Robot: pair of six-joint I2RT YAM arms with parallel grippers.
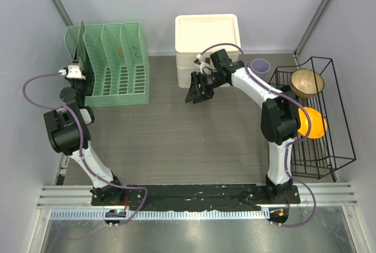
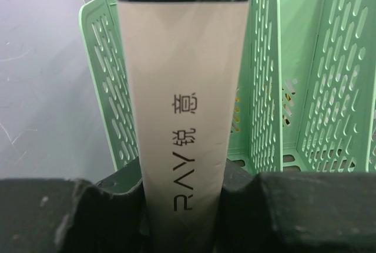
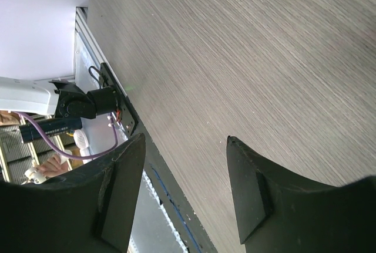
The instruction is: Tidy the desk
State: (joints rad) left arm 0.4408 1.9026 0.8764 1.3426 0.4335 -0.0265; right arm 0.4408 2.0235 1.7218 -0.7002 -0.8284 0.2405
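**Two robot arms at a desk, the left one holding a notebook**

We are looking down on the desk (image 1: 176,141), a dark wood-grain tabletop spreading across the middle of the top view, ahead of both arm bases. The left gripper (image 1: 74,71) is clamping a black notebook (image 2: 182,118) with a white band reading "RAY", holding it upright at the left end of a green file organizer (image 1: 117,65). The right gripper (image 3: 185,165) is hanging over bare wood near stacked white bins (image 1: 207,39), its fingers spread and gripping nothing. On the right, a black wire rack (image 1: 308,159) is carrying a wooden bowl (image 1: 307,81) and an orange bowl (image 1: 312,122).
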